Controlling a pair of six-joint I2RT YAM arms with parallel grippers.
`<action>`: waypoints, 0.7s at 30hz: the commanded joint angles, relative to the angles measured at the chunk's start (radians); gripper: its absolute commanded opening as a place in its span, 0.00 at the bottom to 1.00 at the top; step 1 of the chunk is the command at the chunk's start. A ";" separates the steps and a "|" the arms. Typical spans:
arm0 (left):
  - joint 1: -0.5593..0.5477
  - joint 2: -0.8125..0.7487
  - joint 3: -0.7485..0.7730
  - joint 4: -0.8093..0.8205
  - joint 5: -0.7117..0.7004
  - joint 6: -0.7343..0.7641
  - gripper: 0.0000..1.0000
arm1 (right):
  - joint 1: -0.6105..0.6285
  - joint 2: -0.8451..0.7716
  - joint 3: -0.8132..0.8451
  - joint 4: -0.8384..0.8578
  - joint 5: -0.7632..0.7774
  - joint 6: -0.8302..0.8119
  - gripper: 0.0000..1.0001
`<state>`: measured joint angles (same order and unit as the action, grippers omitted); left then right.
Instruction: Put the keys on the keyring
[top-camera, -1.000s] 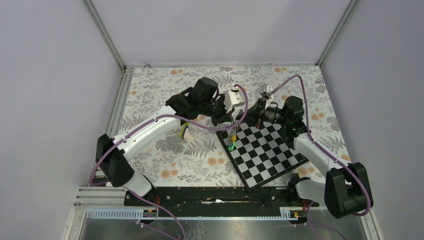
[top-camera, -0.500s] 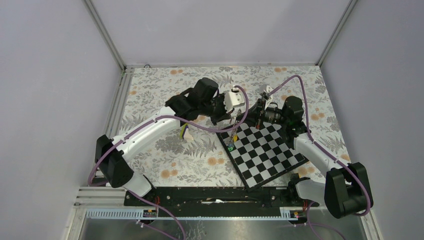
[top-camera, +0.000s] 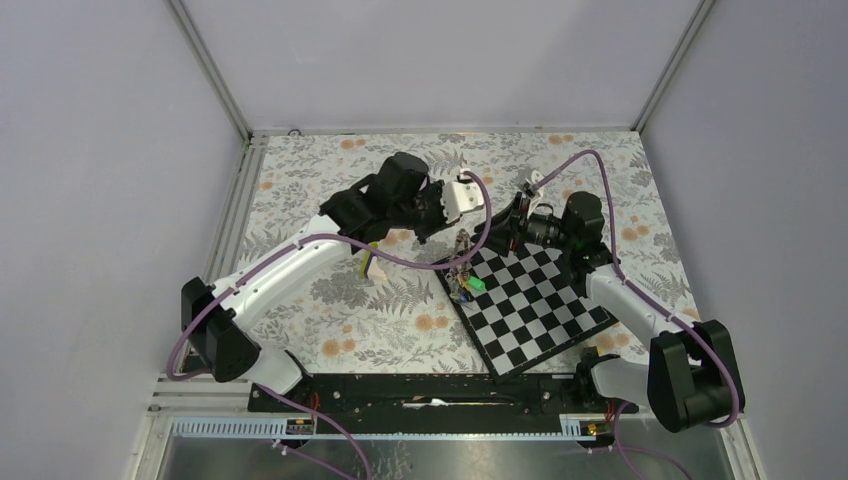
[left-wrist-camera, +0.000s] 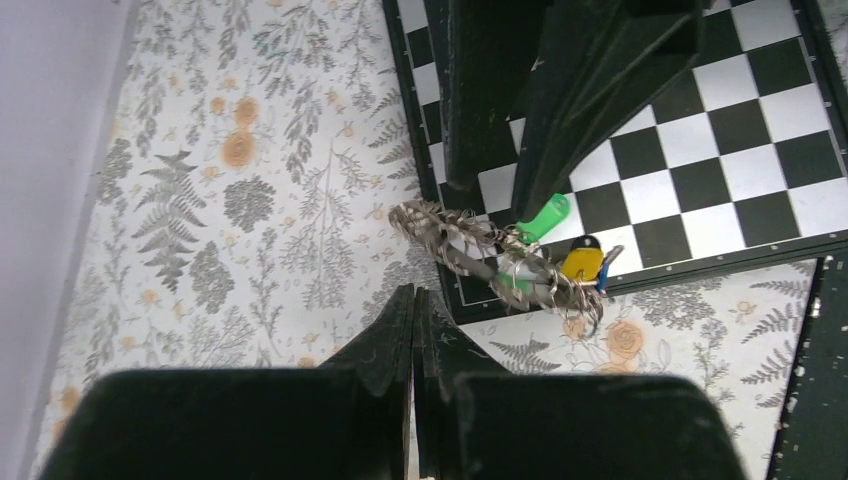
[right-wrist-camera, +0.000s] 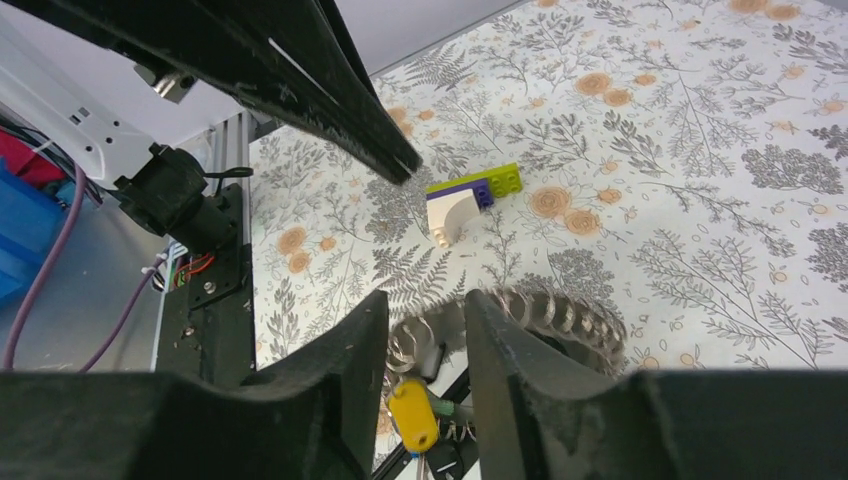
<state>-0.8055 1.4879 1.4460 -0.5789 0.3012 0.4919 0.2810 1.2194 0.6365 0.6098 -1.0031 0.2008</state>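
Grey ridged metal keyring (left-wrist-camera: 470, 250) carrying coloured-head keys (left-wrist-camera: 582, 262) lies on the checkerboard's (top-camera: 540, 310) left edge, long axis near-far. My right gripper (right-wrist-camera: 425, 310), narrowly parted, hangs directly over it. Left gripper (left-wrist-camera: 413, 300) is pinched closed and empty, just left.

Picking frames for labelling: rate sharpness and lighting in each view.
Top external: even light, sharp, but the grey coiled metal keyring is tiny. Left wrist: keyring sharp, left tool a dark foreground mass. Right wrist: right tool dark and soft, hiding part of the keyring.
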 joint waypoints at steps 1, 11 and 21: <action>0.016 -0.040 0.025 0.048 -0.082 0.060 0.00 | -0.002 -0.030 0.039 -0.023 0.041 -0.048 0.46; 0.110 -0.036 -0.040 0.030 -0.061 0.078 0.00 | -0.026 -0.061 0.038 -0.068 0.065 -0.082 0.52; 0.155 -0.016 -0.294 0.159 -0.039 0.099 0.56 | -0.030 -0.091 0.075 -0.244 0.102 -0.253 0.61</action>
<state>-0.6548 1.4559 1.1900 -0.5274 0.2543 0.5632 0.2596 1.1709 0.6529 0.4366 -0.9268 0.0509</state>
